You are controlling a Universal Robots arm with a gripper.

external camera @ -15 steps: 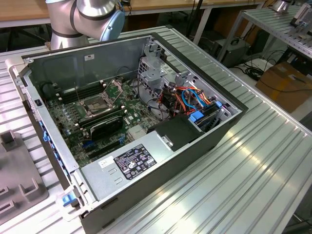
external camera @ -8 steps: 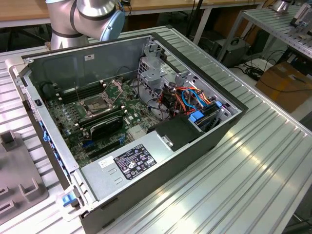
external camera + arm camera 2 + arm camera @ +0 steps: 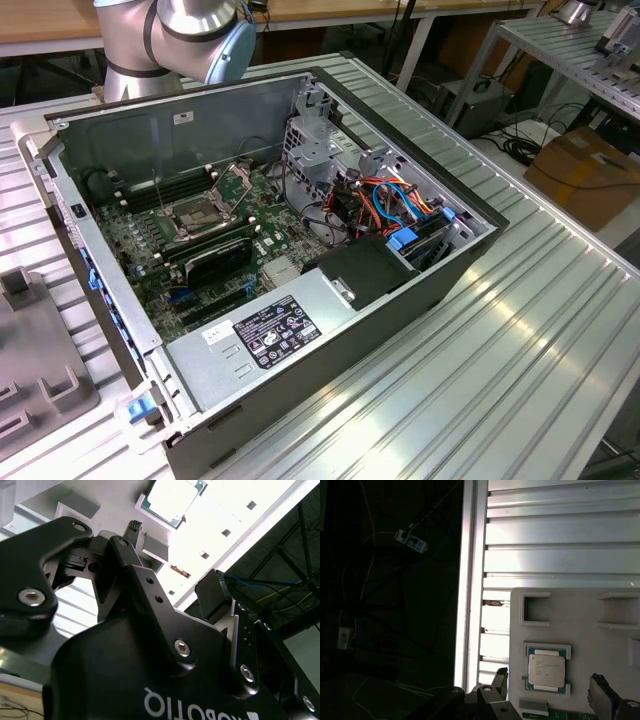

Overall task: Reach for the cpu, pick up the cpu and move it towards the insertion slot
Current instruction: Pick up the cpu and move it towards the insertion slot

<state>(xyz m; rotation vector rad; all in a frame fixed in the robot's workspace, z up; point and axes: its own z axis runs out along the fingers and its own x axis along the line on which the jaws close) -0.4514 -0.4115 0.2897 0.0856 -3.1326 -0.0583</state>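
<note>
**Fingers spread over the cpu — nothing held**

In both wrist views I see the gripper (image 3: 172, 555) with its 2 fingers (image 3: 602, 695) apart and empty. The cpu (image 3: 546, 672) lies flat, pale face up, seated in a recess of a grey holder plate (image 3: 580, 615) (which rests on the ribbed aluminium table (image 3: 560, 550)). It is untouched, beyond the fingertips and roughly between them.

In the exterior view the insertion slot (image 3: 197, 215) sits inside the open computer case (image 3: 180, 140), its retention plate (image 3: 236, 180) tipped up. The arm (image 3: 165, 35) rises at the case's far side.
</note>
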